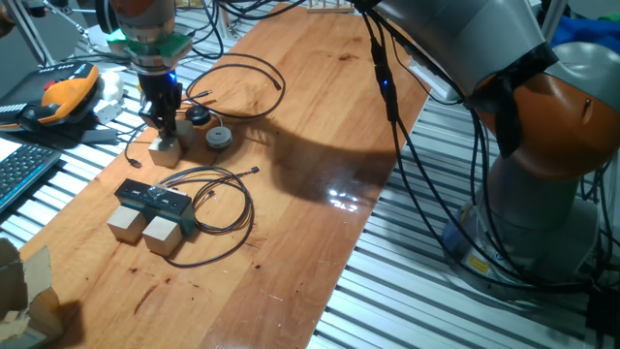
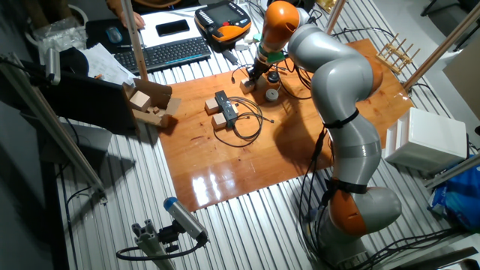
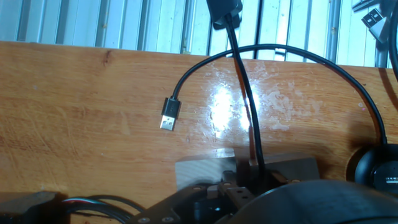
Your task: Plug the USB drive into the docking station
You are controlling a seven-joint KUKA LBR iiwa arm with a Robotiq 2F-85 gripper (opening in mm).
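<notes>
The docking station [image 1: 153,199] is a flat black bar standing against two pale wooden cubes, with its thin black cable looped to the right; it also shows in the other fixed view [image 2: 224,103]. My gripper [image 1: 167,131] points straight down, with its tips at the top of a third wooden cube [image 1: 165,151] behind the dock. In the other fixed view the gripper [image 2: 255,75] is at the table's far side. The USB drive is hidden by the fingers. The hand view shows the cube's top [image 3: 202,169] under the hand, but I cannot tell how the jaws stand.
A small black puck [image 1: 199,116] on a cable and a pale round disc [image 1: 217,138] lie just right of the gripper. A loose cable ends in a USB plug [image 3: 169,115]. A keyboard [image 2: 169,54] and an orange pendant [image 1: 68,92] lie beyond the table's left edge.
</notes>
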